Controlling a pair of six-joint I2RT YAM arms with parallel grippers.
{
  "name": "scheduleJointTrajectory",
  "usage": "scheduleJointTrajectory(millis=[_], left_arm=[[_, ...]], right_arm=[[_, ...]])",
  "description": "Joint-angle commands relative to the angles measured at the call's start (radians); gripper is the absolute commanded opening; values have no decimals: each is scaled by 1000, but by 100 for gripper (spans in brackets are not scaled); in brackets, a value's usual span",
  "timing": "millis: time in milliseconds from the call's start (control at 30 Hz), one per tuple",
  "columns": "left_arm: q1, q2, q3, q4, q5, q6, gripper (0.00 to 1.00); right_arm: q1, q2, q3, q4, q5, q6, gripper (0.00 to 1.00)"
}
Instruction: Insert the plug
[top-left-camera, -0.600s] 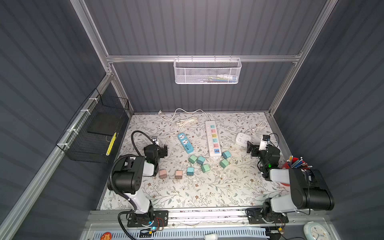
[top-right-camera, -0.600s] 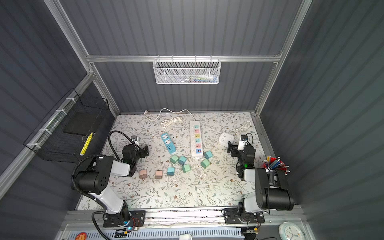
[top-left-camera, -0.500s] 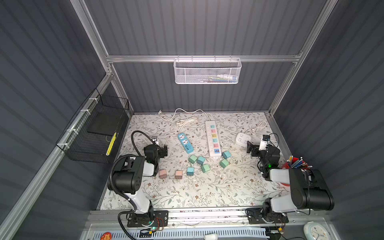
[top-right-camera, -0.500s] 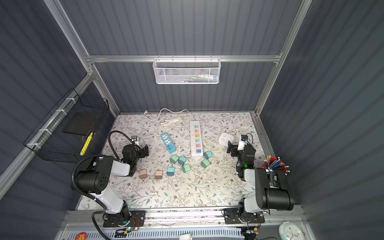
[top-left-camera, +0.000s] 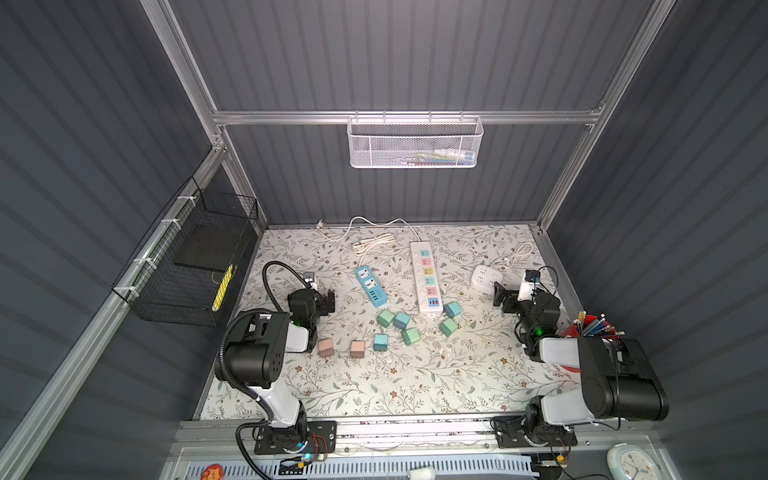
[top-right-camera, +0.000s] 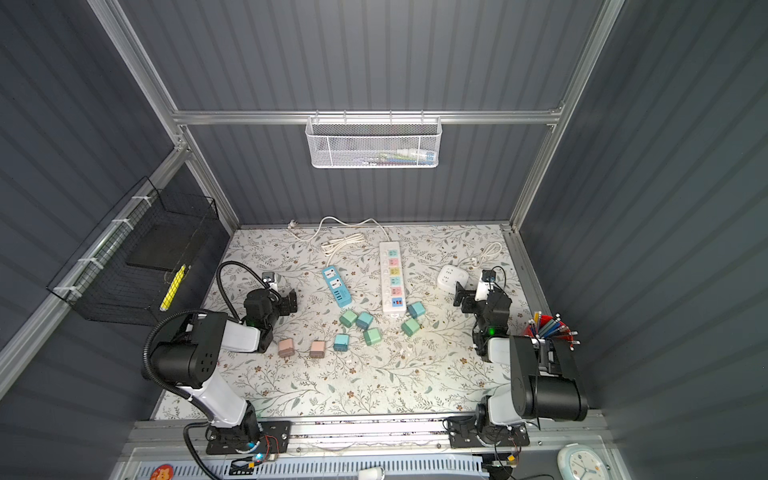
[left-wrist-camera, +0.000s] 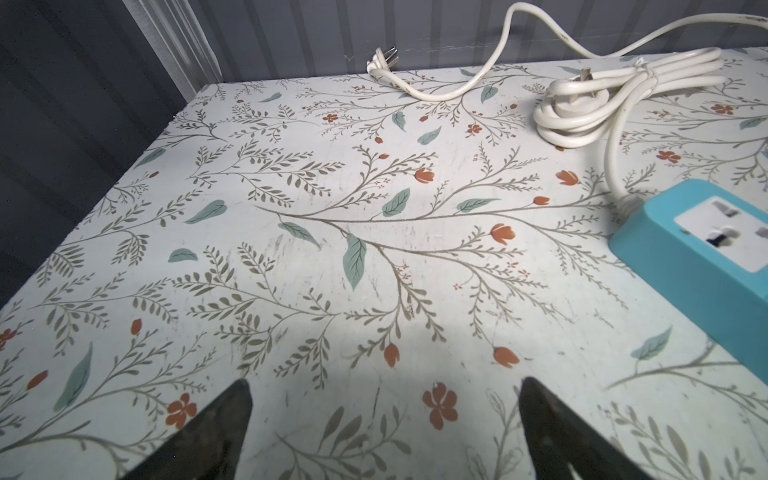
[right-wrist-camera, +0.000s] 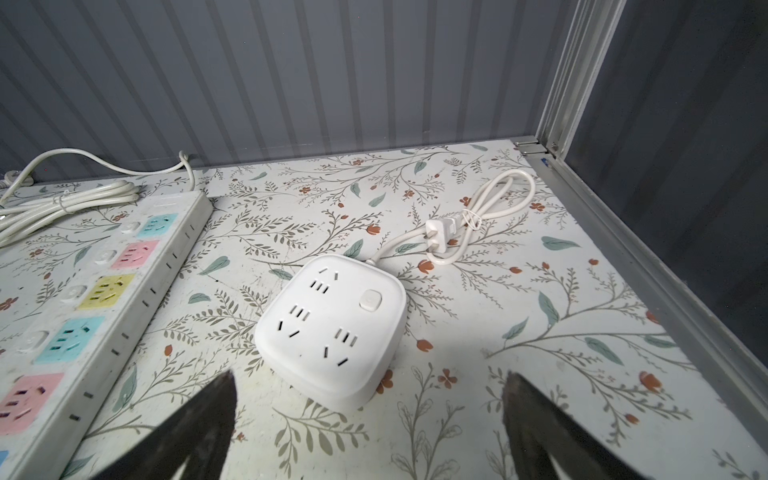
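We hold both pairs of jaws spread wide and empty: the left gripper (left-wrist-camera: 384, 388) has only bare floral table (left-wrist-camera: 332, 208) between its jaws, with the blue power strip (left-wrist-camera: 685, 249) ahead, beyond one of them. The right gripper (right-wrist-camera: 370, 380) opens its jaws toward the white square socket block (right-wrist-camera: 332, 328), just ahead and untouched. The small coloured plugs (top-left-camera: 409, 336) lie loose between the two grippers, well apart from both, near the long white strip (top-left-camera: 426, 276).
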Motion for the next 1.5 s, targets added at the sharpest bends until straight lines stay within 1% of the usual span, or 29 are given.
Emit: scheduleJointTrajectory(millis=[0, 1067, 1133, 1200, 1267, 1333, 1367, 1400, 1433, 1467], left_arm=[[7, 5, 14, 6, 9, -13, 100], [7, 5, 17, 3, 10, -14, 100], [7, 5, 17, -1, 13, -12, 100], [8, 5, 18, -4, 15, -12, 100], [7, -2, 12, 19, -1, -11, 100], [7, -71, 51, -115, -23, -22, 100], [7, -122, 97, -242, -37, -30, 100], [7, -170, 137, -332, -39, -33, 100], [5, -219, 163, -378, -28, -56, 100], [5, -264, 190, -431, -22, -88, 100]], right_arm=[[-3, 2, 14, 1, -4, -7, 99], [-3, 1, 12, 3, -3, -5, 99], [-2, -2, 16, -3, 30, 4, 99], [-2, -25, 48, -74, 78, 20, 99], [-2, -65, 101, -199, 87, 25, 99], [0, -94, 163, -331, 69, 15, 99], [6, -113, 202, -406, 78, 10, 99], [25, -135, 262, -513, 134, 26, 99], [40, -154, 326, -618, 178, 56, 99], [50, -165, 390, -720, 199, 80, 99]])
